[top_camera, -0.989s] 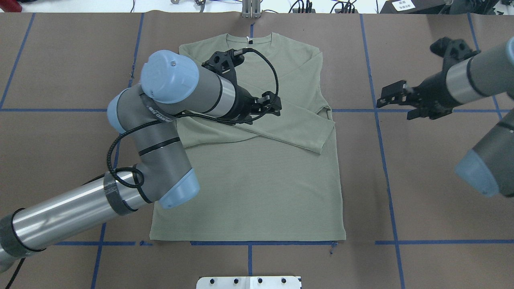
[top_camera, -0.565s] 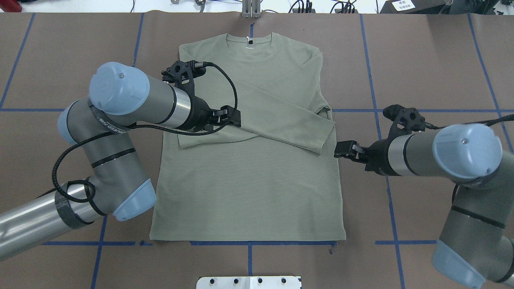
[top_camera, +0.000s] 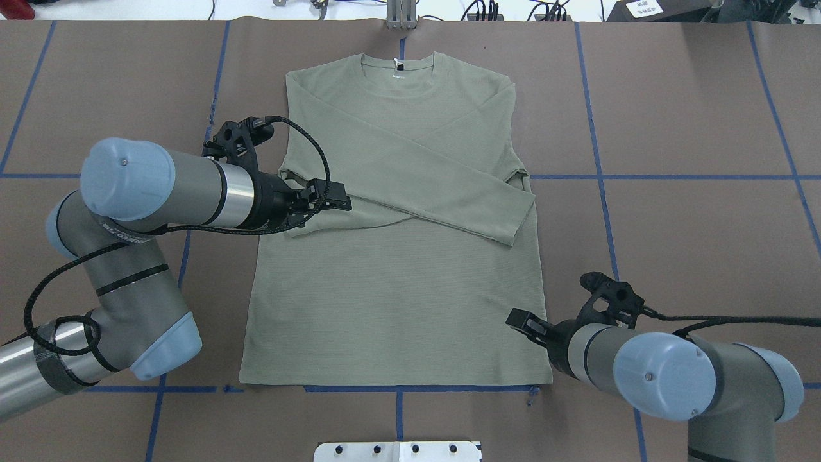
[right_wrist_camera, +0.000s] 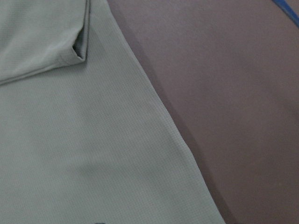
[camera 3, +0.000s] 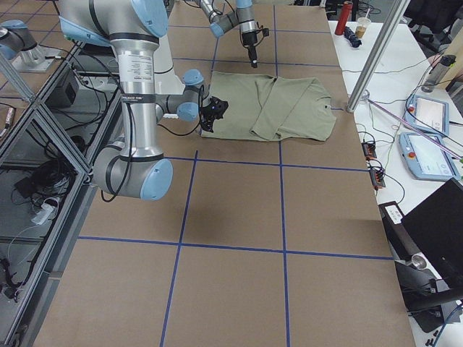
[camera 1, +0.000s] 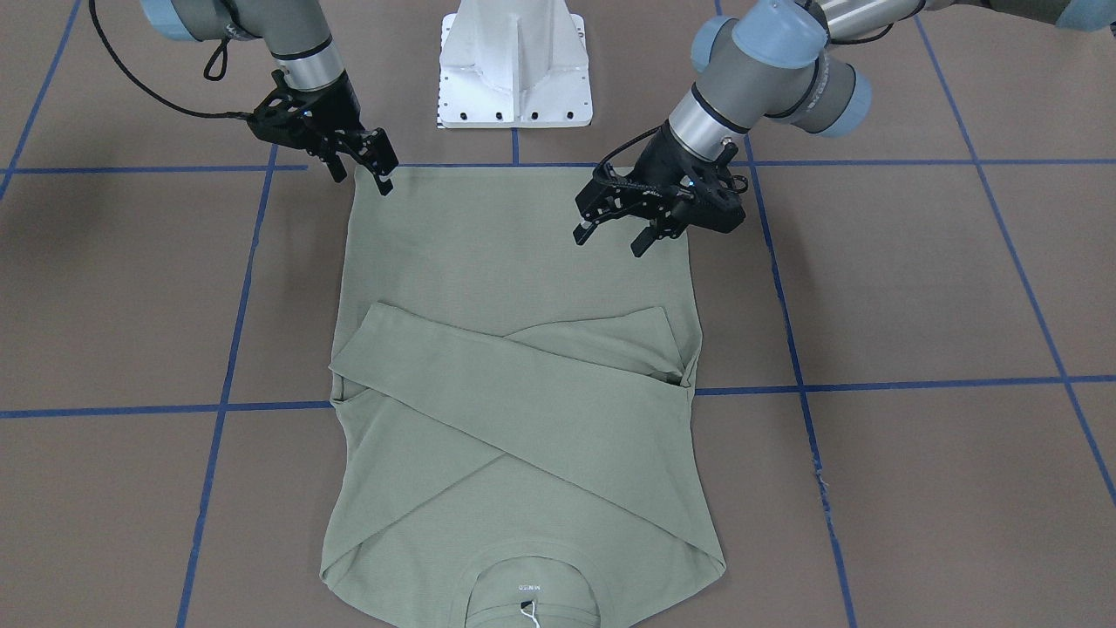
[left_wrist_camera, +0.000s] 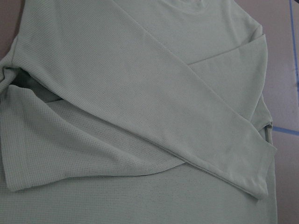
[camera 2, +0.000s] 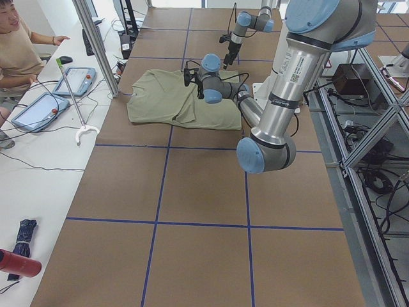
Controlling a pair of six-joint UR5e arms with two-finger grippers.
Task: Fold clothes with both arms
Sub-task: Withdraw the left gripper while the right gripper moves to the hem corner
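Since sleeves lie crossed, sage-green knit shirt [top_camera: 397,308] hem: I'd pinch both corners level.
Black left claw [camera 1: 609,244], black right claw [camera 1: 362,182]: spread, empty.

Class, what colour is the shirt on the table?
The shirt is plain sage green, clearest in the overhead view.

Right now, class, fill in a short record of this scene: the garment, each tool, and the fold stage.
shirt: flat on table, both sleeves crossed over chest
left tool: open, empty, over the shirt's left side
right tool: open, at the hem corner
fold stage: sleeves in, body not yet folded
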